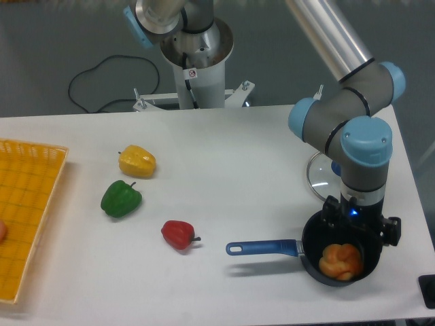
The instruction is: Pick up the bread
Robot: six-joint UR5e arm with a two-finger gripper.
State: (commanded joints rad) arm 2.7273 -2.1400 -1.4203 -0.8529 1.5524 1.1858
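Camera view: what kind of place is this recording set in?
Likely a robotics lab bench, not a real kitchen: a plain white table, the robot's base bolted at its back edge with a loose cable, and toy-like food such as the bread in a pan.
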